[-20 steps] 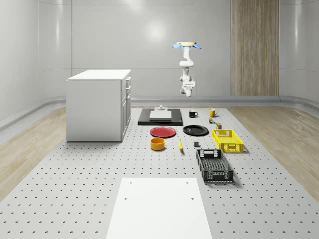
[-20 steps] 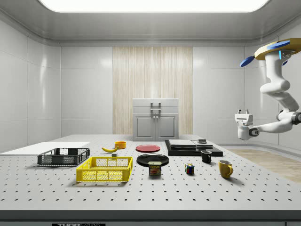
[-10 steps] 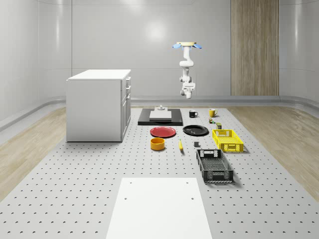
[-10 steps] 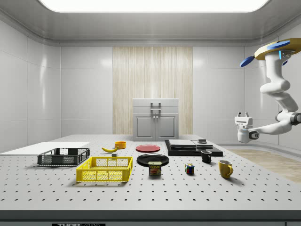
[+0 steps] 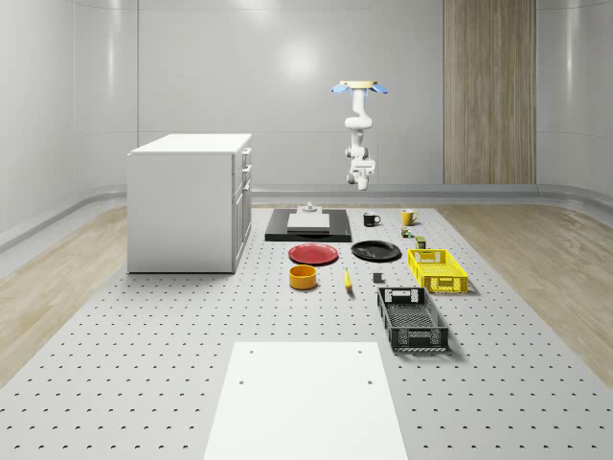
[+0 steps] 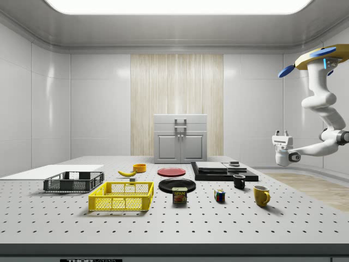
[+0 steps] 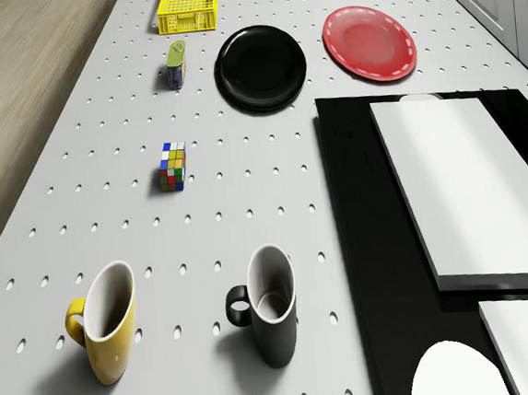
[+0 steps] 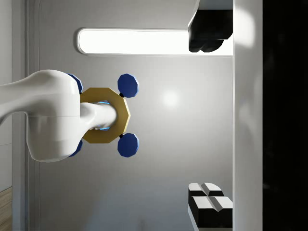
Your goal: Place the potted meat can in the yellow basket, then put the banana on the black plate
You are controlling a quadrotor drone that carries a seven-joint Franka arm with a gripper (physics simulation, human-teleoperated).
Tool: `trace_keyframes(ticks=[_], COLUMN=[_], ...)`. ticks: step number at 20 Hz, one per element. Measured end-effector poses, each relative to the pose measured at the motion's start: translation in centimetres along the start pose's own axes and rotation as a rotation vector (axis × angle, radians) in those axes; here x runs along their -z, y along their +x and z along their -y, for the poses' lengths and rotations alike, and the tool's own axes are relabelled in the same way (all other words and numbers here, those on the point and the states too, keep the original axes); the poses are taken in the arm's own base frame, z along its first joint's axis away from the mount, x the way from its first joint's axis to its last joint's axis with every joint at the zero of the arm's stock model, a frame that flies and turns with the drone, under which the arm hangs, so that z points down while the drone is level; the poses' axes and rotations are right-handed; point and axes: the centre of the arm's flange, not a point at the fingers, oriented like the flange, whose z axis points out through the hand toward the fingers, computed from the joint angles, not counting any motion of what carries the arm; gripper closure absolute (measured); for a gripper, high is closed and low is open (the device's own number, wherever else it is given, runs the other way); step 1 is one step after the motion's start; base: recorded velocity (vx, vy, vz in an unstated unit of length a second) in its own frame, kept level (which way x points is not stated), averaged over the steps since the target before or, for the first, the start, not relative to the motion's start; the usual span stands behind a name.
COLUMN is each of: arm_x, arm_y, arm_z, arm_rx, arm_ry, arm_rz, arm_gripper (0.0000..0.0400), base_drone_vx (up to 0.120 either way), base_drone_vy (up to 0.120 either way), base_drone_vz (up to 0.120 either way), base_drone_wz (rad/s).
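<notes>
The whole-scene view looks from high at one end down the length of the surface [image 5: 144,364]; the side view sits low at its edge, looking across. Both take in the hovering drone [image 5: 360,87]. The drone view looks steeply down, close; the wrist view faces upward at the drone's underside.

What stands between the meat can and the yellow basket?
Nothing visible. In the side view the can stands on the table just off the basket, toward that view's right, with bare table between. The drone hovers beyond the table's far end, its tool pointing up.
</notes>
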Motion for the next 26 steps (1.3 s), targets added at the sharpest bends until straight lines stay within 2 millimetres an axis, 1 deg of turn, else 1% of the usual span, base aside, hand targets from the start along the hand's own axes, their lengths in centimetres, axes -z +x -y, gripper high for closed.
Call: trace_keyframes(ticks=[22, 24, 26], arm_x=[0.03, 0.02, 0.02], arm_y=[-0.28, -0.36, -0.46], arm_z=[0.05, 0.11, 0.19], arm_rx=[0.0, 0.0, 0.0], arm_ry=[-0.005, -0.011, -0.019], arm_rz=[-0.028, -0.036, -0.047], arm_gripper=[0.0, 0.0, 0.0], base_drone_vx=[0.002, 0.02, 0.12], base_drone_vy=[0.0, 0.1, 0.12], base_drone_vz=[0.0, 0.0, 0.0], base_drone_wz=[0.0, 0.0, 0.0])
